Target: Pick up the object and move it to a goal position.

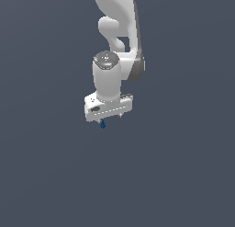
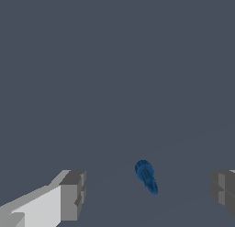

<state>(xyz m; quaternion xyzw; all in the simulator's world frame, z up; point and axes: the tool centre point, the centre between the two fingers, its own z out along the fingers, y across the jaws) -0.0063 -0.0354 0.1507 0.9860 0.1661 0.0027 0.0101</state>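
Observation:
The object [image 1: 102, 124] is a tiny dark blue blob on the flat grey floor. It sits just under the white gripper [image 1: 110, 117], towards the exterior view's left end of the hand. In the wrist view the object [image 2: 146, 176] lies on the floor in the wide gap between the two grey fingers [image 2: 72, 195]. The gripper [image 2: 148, 195] is open and neither finger touches the object. The white arm [image 1: 117, 33] rises behind the hand.
A plain dark grey floor [image 1: 183, 175] fills both views. No goal marker or other object shows.

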